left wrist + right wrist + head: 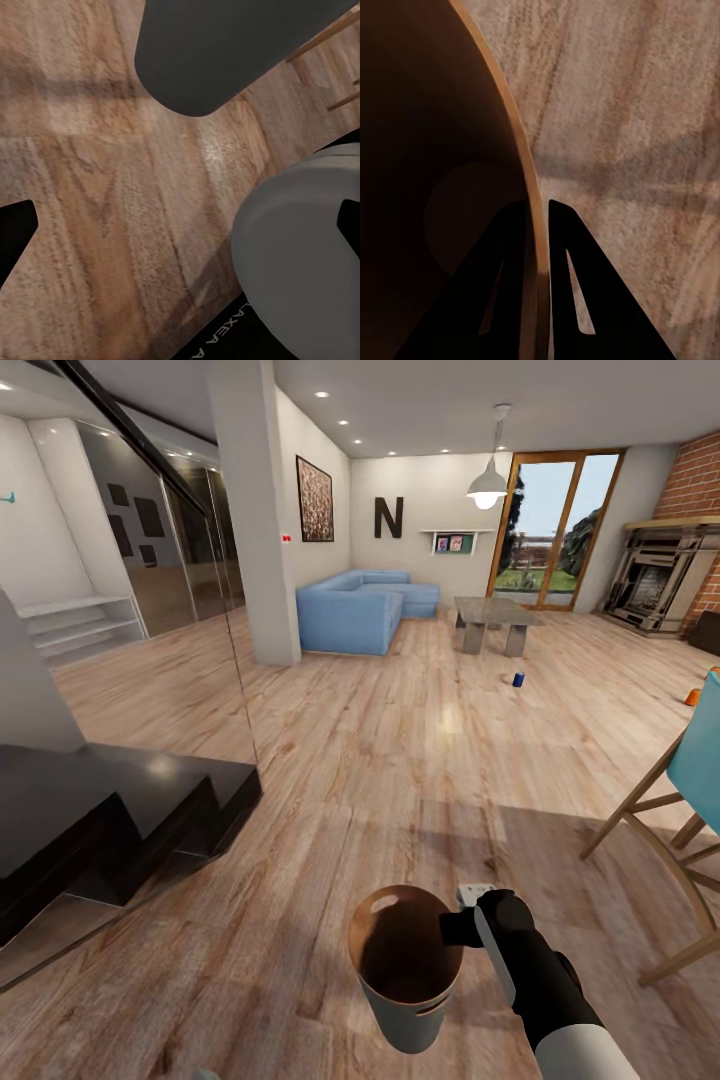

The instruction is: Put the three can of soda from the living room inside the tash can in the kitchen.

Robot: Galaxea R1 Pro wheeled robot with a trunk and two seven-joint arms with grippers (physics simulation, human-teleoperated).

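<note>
The trash can (404, 972), pale grey outside and brown inside, hangs just above the wood floor in front of me. My right gripper (461, 926) is shut on its rim; in the right wrist view the two black fingers (574, 292) pinch the thin wooden rim (514, 142), one inside and one outside. No can shows inside the bin. Two orange soda cans stand on the floor far to the right, beside the chair. My left gripper (182, 234) is open over bare floor, holding nothing.
This is the living room: a blue sofa (360, 608), a low coffee table (496, 616), a brick fireplace (658, 582), a white pillar (255, 510). A small blue can (518, 679) stands mid-floor. A wooden chair with a teal seat (690, 790) is close on the right, a black stepped block (120, 810) on the left.
</note>
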